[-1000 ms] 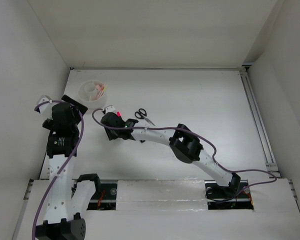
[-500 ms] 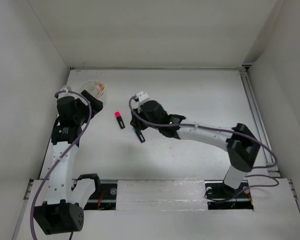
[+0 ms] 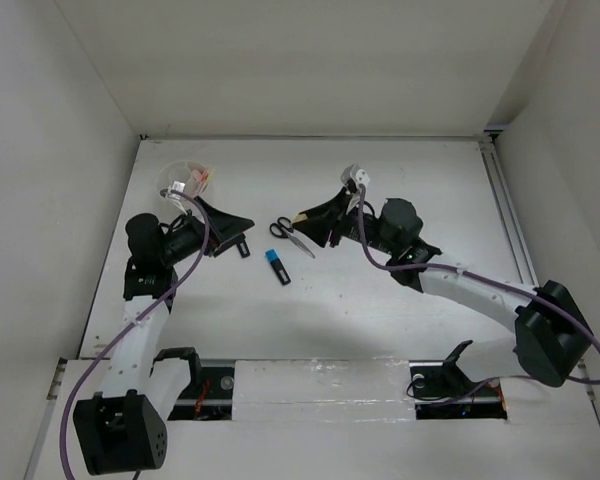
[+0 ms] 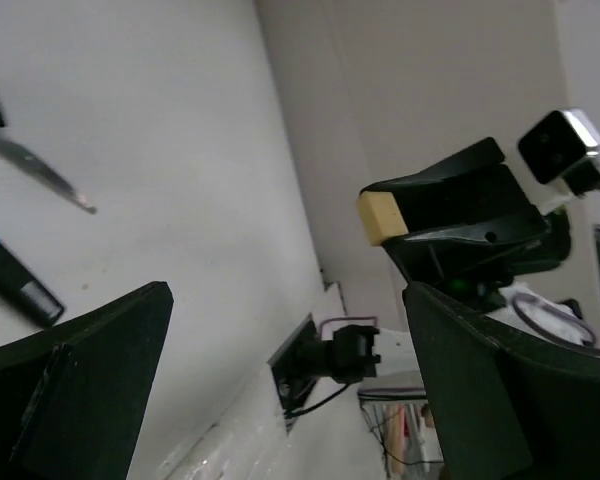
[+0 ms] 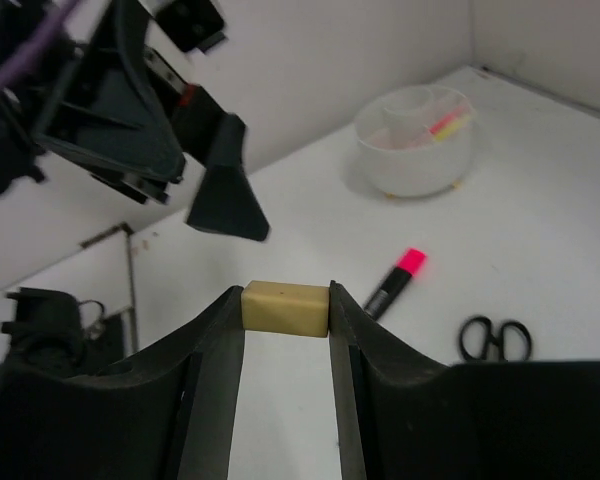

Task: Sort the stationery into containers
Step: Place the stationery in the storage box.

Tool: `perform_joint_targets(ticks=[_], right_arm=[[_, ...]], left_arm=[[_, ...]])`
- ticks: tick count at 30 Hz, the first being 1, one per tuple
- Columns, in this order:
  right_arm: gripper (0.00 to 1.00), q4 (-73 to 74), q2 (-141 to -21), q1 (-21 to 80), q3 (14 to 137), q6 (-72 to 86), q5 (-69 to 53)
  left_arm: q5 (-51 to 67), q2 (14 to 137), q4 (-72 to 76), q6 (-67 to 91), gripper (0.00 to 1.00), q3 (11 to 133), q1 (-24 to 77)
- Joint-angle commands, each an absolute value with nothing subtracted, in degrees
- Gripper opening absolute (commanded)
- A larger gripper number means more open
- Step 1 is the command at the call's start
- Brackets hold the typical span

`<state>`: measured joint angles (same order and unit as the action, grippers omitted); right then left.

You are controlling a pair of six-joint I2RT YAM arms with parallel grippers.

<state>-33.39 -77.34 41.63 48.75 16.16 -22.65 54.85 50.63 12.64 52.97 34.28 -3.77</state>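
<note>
My right gripper point(image 5: 285, 306) is shut on a small beige eraser point(image 5: 285, 308) and holds it above the table; from the top it point(image 3: 306, 220) hangs just right of the black-handled scissors point(image 3: 292, 236). The scissors also show in the right wrist view point(image 5: 495, 338). My left gripper point(image 3: 235, 229) is open and empty, pointing right over the pink-and-black highlighter point(image 5: 394, 281). The blue-and-black highlighter point(image 3: 277, 267) lies in front of the scissors. The white tub point(image 5: 415, 150) holds pink and yellow pencils point(image 5: 442, 125); from the top my left wrist partly hides it point(image 3: 180, 178).
White walls close in the table on the left, back and right. A rail point(image 3: 512, 235) runs along the right side. In the left wrist view I see the held eraser point(image 4: 380, 216), the scissors' blade point(image 4: 42, 172) and the blue highlighter point(image 4: 8, 278).
My right gripper has drawn back to the right, from near the tub to beside the scissors, with the eraser in it. My left gripper has swung from the tub toward the pink highlighter.
</note>
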Motion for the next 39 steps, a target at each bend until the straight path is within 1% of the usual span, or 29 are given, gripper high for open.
perform_joint_targets(ticks=[1,2,6,12,13,16,21,27,30,31,33,34,35,38,39], right_arm=[[0.00,-55.8,-75.5,41.5,46.4,22.8,-31.0],[0.00,-57.4,-75.5,42.3,46.4,23.4,-31.7],[0.00,-61.3,-76.9,45.4,45.9,23.4,-30.7],[0.00,-67.2,-81.5,48.0,48.7,23.4,-30.1],[0.00,-67.2,-82.2,48.7,49.2,24.0,-30.1],[0.00,-69.3,-84.9,49.8,51.4,24.5,-30.7],[0.00,-70.4,-88.3,49.8,55.5,24.5,-31.2],[0.00,-70.4,-91.2,50.4,58.6,24.5,-34.1],[0.00,-70.9,-92.5,51.4,59.7,24.5,-35.2],[0.00,-70.9,-92.5,52.0,59.7,24.5,-35.7],[0.00,-70.9,-93.1,52.0,59.7,24.5,-36.2],[0.00,-70.9,-93.1,52.6,59.7,24.5,-36.2],[0.00,-70.9,-93.1,52.6,59.7,24.5,-36.2],[0.00,-71.5,-93.6,52.6,59.7,24.5,-36.8],[0.00,-71.5,-93.6,53.1,59.7,24.5,-37.3]], left_arm=[[63.2,47.6,36.0,66.7,1.00,30.3,-3.4],[63.2,47.0,39.6,69.7,1.00,29.8,-3.4],[62.1,45.8,44.1,75.4,1.00,29.2,-3.4],[60.9,44.6,47.5,82.4,0.95,28.6,-3.4],[60.9,44.6,49.5,83.6,0.93,27.9,-3.4],[60.9,44.1,54.6,89.4,0.93,26.4,-3.4],[62.1,43.3,53.2,93.0,0.92,25.8,-3.4],[62.1,40.3,48.1,93.0,0.83,25.8,-3.4],[62.1,40.3,48.1,93.0,0.81,25.8,-3.4],[62.1,40.3,48.1,93.0,0.77,25.8,-3.4],[61.4,40.3,48.1,93.0,0.74,25.8,-3.4],[61.4,40.3,48.1,93.0,0.74,25.8,-3.4],[61.4,40.3,48.1,93.0,0.69,26.4,-3.4],[60.9,40.9,48.1,93.0,0.65,26.4,-3.4],[60.9,40.9,48.1,93.0,0.62,26.4,-3.4]])
